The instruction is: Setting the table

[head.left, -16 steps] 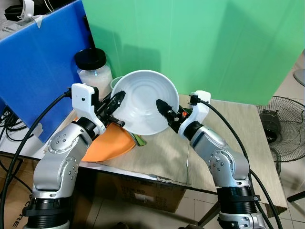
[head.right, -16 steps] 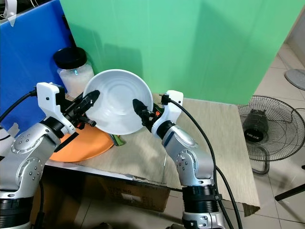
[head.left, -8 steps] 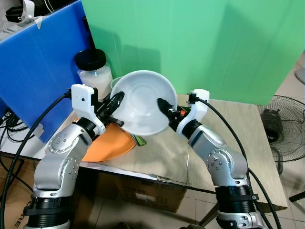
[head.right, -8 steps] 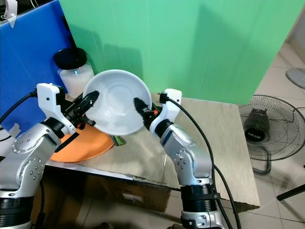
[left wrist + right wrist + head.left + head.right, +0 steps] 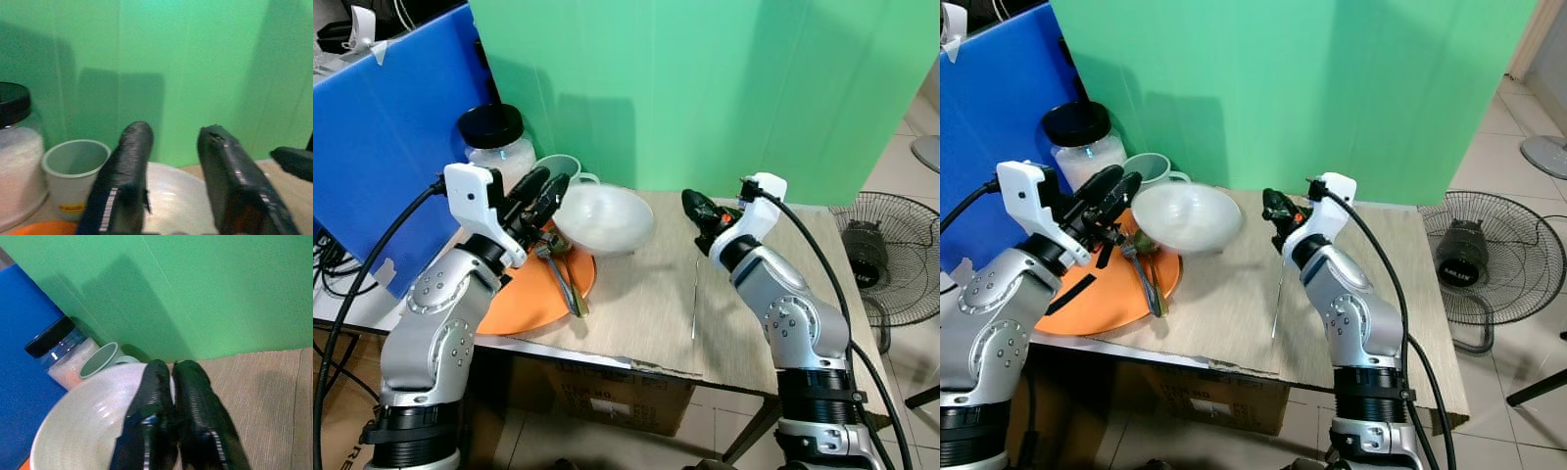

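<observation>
Bowl down on the bench, both arms close, and a bump could spoil it.

I see the white bowl sitting on the bench, right in front of my left gripper; its near edge seems to lean on the orange plate, so I think it may not sit flat. My left fingers are apart, just above the bowl's rim and not holding it. My right gripper is off the bowl's far side, fingers pressed together on nothing. Spoons lie on the plate below my left fingers, and a green cup and a glass jar stand just behind them. If I swing my left arm carelessly, I could knock the cup or tip the bowl.
</observation>
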